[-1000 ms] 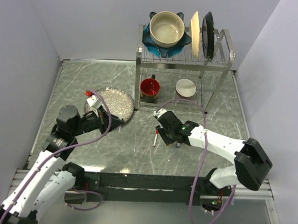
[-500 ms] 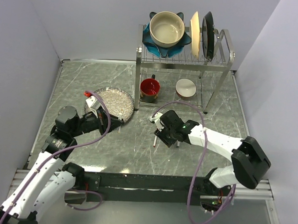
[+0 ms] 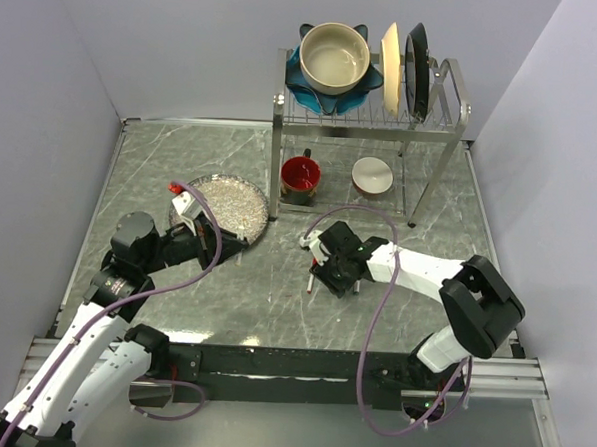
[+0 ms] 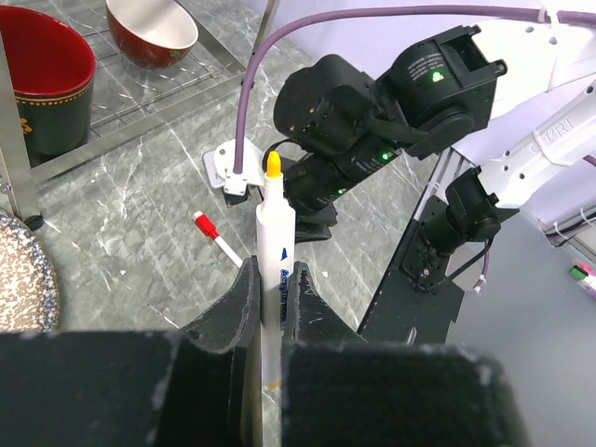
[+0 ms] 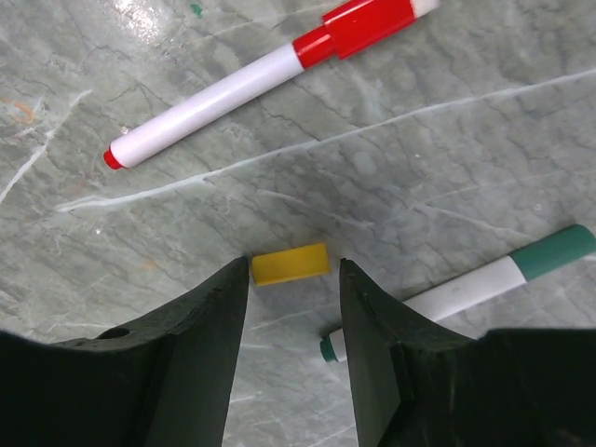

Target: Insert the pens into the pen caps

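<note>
Yellow cap [image 5: 291, 264] lies flat between the right claw's [image 5: 291, 277] parted fingers.

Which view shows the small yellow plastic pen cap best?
Right wrist: the small yellow plastic pen cap lies flat on the marble tabletop inside the open right gripper, unobstructed. In the top external view that gripper covers it; the left wrist view misses it.

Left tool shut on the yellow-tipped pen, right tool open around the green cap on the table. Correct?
Not quite: the open right tool straddles a yellow cap, not a green one; the right wrist view shows it. The cap lies on the table, and the left tool is shut on the yellow-tipped pen.
</note>
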`<action>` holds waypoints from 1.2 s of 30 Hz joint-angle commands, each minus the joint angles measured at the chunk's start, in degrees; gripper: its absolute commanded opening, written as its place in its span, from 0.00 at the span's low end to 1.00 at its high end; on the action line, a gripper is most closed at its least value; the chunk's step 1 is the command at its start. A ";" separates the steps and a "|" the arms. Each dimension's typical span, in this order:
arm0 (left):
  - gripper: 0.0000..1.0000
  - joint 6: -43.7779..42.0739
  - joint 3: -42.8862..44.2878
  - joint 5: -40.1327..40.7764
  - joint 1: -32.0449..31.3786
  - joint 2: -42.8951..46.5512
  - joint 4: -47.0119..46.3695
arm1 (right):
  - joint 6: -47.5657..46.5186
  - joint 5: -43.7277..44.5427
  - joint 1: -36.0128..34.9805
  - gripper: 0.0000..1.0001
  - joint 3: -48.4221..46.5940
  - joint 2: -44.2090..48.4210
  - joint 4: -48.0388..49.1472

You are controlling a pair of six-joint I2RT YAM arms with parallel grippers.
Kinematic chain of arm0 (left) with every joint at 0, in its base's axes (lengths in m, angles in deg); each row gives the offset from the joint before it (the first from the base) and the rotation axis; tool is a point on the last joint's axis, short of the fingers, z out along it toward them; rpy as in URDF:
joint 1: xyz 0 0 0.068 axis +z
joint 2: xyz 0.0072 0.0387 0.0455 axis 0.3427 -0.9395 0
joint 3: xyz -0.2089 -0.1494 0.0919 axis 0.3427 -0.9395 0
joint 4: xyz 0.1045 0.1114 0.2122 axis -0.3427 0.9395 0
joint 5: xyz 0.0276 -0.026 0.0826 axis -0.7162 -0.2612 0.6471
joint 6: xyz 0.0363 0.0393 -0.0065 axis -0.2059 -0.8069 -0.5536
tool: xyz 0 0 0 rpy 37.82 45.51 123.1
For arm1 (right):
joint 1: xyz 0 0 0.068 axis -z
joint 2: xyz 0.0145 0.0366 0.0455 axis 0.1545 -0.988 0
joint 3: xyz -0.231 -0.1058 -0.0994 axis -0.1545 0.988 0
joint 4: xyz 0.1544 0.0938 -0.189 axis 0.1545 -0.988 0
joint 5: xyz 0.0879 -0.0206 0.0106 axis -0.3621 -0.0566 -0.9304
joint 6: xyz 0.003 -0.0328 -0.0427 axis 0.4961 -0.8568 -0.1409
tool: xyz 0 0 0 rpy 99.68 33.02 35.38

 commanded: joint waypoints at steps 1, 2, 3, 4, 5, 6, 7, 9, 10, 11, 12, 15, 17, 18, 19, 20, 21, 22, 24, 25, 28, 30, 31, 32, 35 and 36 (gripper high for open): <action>0.01 -0.21 0.08 -0.62 -0.08 0.13 -2.21 | -0.67 -1.69 0.47 0.51 -1.22 -1.19 0.86; 0.01 -0.30 0.08 -0.53 -0.08 0.13 -2.21 | -0.67 -1.87 0.64 0.50 -1.14 -1.29 0.95; 0.01 -0.30 0.08 -0.53 -0.08 -0.05 -2.13 | -0.50 -1.61 0.64 0.50 -1.14 -1.46 1.04; 0.01 -0.38 0.17 -0.44 -0.08 -0.05 -2.12 | -0.23 -1.52 0.73 0.50 -1.31 -1.98 0.95; 0.01 -0.30 0.17 -0.44 -0.08 -0.05 -2.12 | -0.14 -1.52 0.90 0.48 -1.57 -2.16 0.86; 0.01 -0.30 0.17 -0.44 -0.08 -0.05 -2.21 | 0.29 -1.43 0.99 0.47 -1.75 -2.25 0.69; 0.01 -0.30 0.17 -0.36 -0.08 -0.13 -2.13 | 0.56 -0.82 1.17 0.47 -2.19 -2.34 0.68; 0.01 -0.30 0.17 -0.27 -0.08 0.04 -2.12 | 2.57 0.32 1.34 0.42 -2.89 -2.25 0.95; 0.01 -0.30 0.17 -0.27 -0.08 0.04 -2.12 | 3.54 0.93 1.61 0.40 -3.59 -2.25 1.21; 0.01 -0.38 0.17 -0.18 -0.08 0.13 -2.12 | 4.59 1.38 1.70 0.36 -4.03 -2.08 1.39; 0.01 -0.38 0.17 -0.27 -0.08 0.22 -2.04 | 7.56 1.73 1.87 0.35 -4.38 -1.99 2.00; 0.01 -0.38 0.17 -0.01 -0.08 0.30 -2.12 | 16.33 2.08 2.66 0.34 -6.32 -1.81 2.53; 0.01 -0.30 0.17 0.26 -0.08 0.48 -1.95 | 21.71 2.69 3.36 0.32 -7.99 -2.16 2.62; 0.01 -0.30 0.08 0.43 -0.08 0.57 -2.04 | 28.09 4.79 3.54 0.32 -8.51 -2.60 2.44; 0.01 -0.21 0.08 0.78 -0.08 0.57 -2.12 | 31.55 6.20 3.46 0.29 -9.22 -2.87 2.27; 0.01 -0.21 0.17 1.05 -0.08 0.65 -2.12 | 34.98 7.87 3.45 0.27 -9.74 -3.22 1.74; 0.01 -0.12 0.17 1.22 -0.17 0.74 -2.12 | 42.32 10.23 3.63 0.26 -10.45 -4.35 -0.17; 0.01 -0.21 0.17 1.84 -0.08 0.92 -2.04 | 45.53 11.13 3.46 0.26 -11.58 -4.97 -1.24; 0.01 -0.30 0.08 2.19 -0.08 1.44 -1.86 | 55.77 11.84 3.19 0.25 -10.99 -3.85 -0.99; 0.01 -0.30 -0.01 2.54 -0.08 1.45 -1.86 | 59.58 11.32 3.36 0.20 -7.59 -2.44 0.41; 0.01 -0.30 -0.18 2.63 -0.17 2.15 -1.95 | 75.23 9.21 3.54 0.17 -0.21 4.58 5.07; 0.01 -0.30 -0.10 2.81 -0.17 2.15 -1.95 | 84.30 7.19 3.46 0.17 2.81 8.27 7.96; 0.01 -0.30 -0.10 2.72 -0.17 2.15 -1.86 | 86.76 6.83 3.11 0.17 3.60 8.90 7.54; 0.01 -0.30 -0.01 2.55 -0.17 2.06 -1.86 | 90.96 7.26 2.93 0.17 3.44 9.17 6.41; 0.01 -0.30 -0.01 2.54 -0.17 2.32 -1.86 | 98.70 9.11 2.49 0.17 3.17 8.65 1.05; 0.01 -0.38 -0.01 2.54 -0.17 2.41 -1.86 | 100.21 9.11 2.49 0.18 3.34 8.21 -0.44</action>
